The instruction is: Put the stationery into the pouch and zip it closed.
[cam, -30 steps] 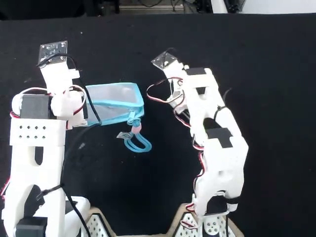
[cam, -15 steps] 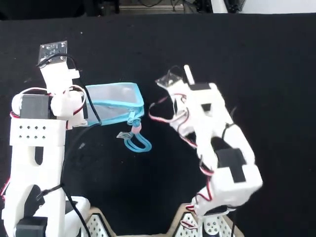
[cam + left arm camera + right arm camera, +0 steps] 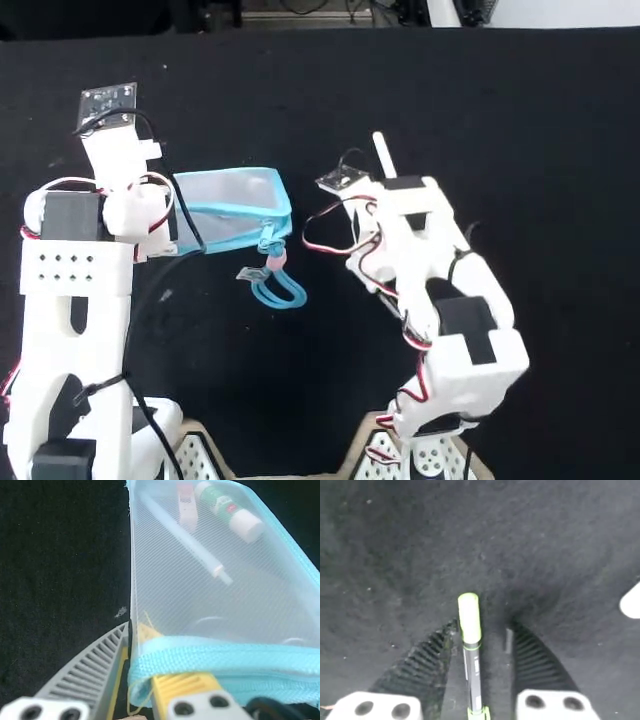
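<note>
Over the last second the right arm swung back low over the black cloth (image 3: 520,120), its elbow swinging outward; that uncovered a pale stick (image 3: 380,152) lying just past its wrist; the pouch and the left arm had not shifted at all. In its own wrist view the right gripper (image 3: 481,630) stood low over the cloth with its jaws spread to either side of a green-capped pen (image 3: 469,617), one finger close against the barrel and the other apart from it, so nothing was grasped yet. We judged this to be the reach for another piece of stationery, with loading unfinished and the zip not yet started. The left gripper (image 3: 132,645) was clenched on the pouch's bound edge, pinning it at the end away from the blue loop (image 3: 278,285) of the zip pull. Through the mesh we made out a long white pen (image 3: 185,535), a pink piece (image 3: 186,505) and a green-and-white tube (image 3: 227,510) already inside. We could not tell whether the pale stick in the high view was the green-capped pen or a separate piece; a white shape (image 3: 632,600) was cut off at the edge of the right wrist view and stayed unidentified; the right arm's own bulk hid its fingertips from above; how far the pouch's mouth stood open was also unclear to us.
</note>
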You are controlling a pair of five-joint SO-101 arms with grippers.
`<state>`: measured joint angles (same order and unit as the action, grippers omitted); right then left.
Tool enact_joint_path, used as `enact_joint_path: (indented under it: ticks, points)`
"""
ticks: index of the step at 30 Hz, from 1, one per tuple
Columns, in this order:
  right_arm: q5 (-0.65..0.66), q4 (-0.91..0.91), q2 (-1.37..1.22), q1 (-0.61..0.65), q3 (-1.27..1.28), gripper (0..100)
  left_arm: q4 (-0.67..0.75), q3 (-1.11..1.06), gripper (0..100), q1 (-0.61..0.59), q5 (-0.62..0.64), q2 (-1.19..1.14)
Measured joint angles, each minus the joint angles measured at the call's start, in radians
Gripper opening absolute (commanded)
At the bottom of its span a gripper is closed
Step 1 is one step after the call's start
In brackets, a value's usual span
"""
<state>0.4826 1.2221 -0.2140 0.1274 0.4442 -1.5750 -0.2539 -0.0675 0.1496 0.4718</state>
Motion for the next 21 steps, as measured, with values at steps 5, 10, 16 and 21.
enact_joint_path:
  ticks: [5, 10, 16, 21]
  points:
    - [0.0, -0.006, -0.017, -0.003, -0.029, 1.0, 0.0, 0.0, 3, 0.0, 0.0, 0.0]
    - [0.002, 0.006, 0.092, -0.002, -0.005, 1.1, 0.0, 0.0, 3, 0.0, 0.0, 0.0]
    - [0.003, 0.112, 0.428, 0.0, 0.021, 1.1, 0.0, 0.0, 3, 0.0, 0.0, 0.0]
    - [-0.075, 0.132, 0.746, 0.0, 0.021, 1.1, 0.0, 0.0, 3, 0.0, 0.0, 0.0]
